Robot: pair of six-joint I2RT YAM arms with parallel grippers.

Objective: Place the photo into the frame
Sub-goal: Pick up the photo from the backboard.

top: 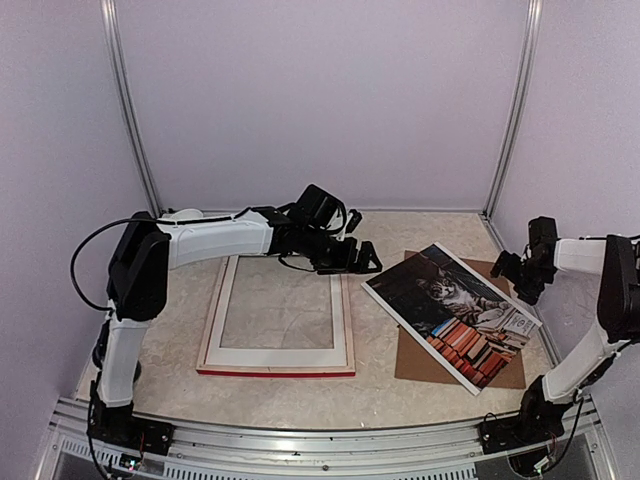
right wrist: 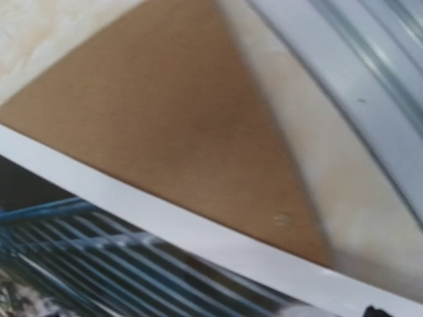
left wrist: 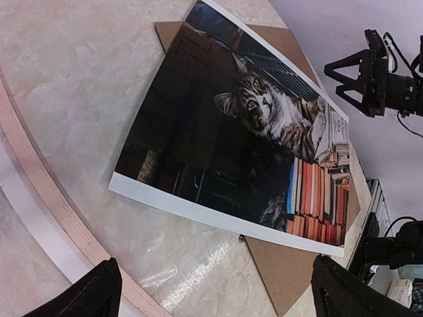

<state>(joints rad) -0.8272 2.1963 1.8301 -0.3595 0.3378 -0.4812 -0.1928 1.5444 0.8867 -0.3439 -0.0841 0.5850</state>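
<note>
On the left lies the frame (top: 275,358), one only, flat on the table (top: 380,402). Its pale wood back is up and a red strip shows along its near edge. Its long axis runs from near to far, and bare tabletop shows through the opening.

To its right is the photo (top: 455,315), also just one, face up. Its long axis runs on a slant from far-left to near-right, with the stacked books at the near-right end and the cat towards the middle. It rests on a single brown backing board (top: 413,358), turned against it so the board's corners stick out. A strip of bare table separates the frame's right rail from the photo's left edge.

Farther back, my left gripper (top: 362,257) hangs over that strip, past the frame's far right corner, jaws spread wide and holding nothing. My right gripper (top: 512,278) hovers beside the photo's far-right edge, jaws also wide and empty.
</note>
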